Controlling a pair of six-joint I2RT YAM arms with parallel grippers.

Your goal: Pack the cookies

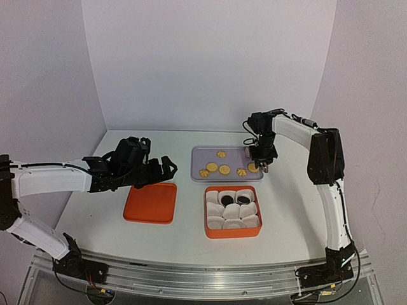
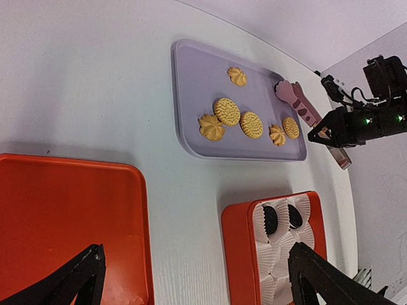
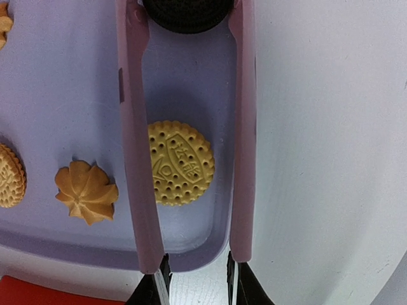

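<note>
- Cookies sit in three places. Six yellow ones lie on the tray, and two black ones rest in paper cups inside the box. One black cookie is between the tips of the tongs, over the tray's right end.
- My right claw is closed on the tongs, squeezing their arms together. My left claw is wide open and holds nothing, hovering over the lid.
- The black cookie seems to be pinched only by its rim. If I let the squeeze slacken, I expect it to drop, possibly onto the yellow disc lying between the tong arms.
- If I squeeze too hard, the cookie could crack or pop out sideways.
- The wrist view cuts the cookie off at the top edge, so I cannot tell how deep the grip is. I could misjudge it and lift too early.
- The tong arms look smooth. If they slide or twist in the claw, the tips would drift and my aim at the box would be off.
- The cups look light and are packed close together. A low approach could push one over or crush its pleats. A poor release could also land the cookie in a cup that is already filled.
- The left arm hangs just beside the box. If I move both arms there at once, they could collide.
</note>
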